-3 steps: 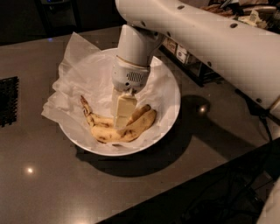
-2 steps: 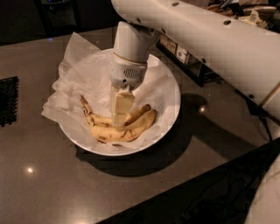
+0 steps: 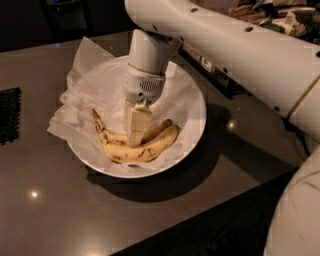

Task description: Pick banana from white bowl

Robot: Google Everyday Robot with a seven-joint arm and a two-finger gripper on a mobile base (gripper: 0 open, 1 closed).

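The white bowl [image 3: 196, 131] stands on the dark table, lined with crumpled white paper [image 3: 87, 85]. Two bananas lie in its front half. The banana [image 3: 109, 135], slim and brown-blotched with a long dark-tipped stem pointing up-left, lies behind a plumper yellow banana [image 3: 152, 147]. My gripper [image 3: 136, 129] comes down at a tilt from the white arm and reaches the middle of the slim banana, hiding that part of it.
A black grid-like mat [image 3: 10, 115] lies at the table's left edge. A dark box with labels [image 3: 207, 65] sits behind the bowl under the arm. Clutter [image 3: 280, 15] fills the back right. The table's front edge runs diagonally at lower right.
The gripper has shifted a little to the left over the bananas and stays low in the bowl. The bananas have not visibly moved.
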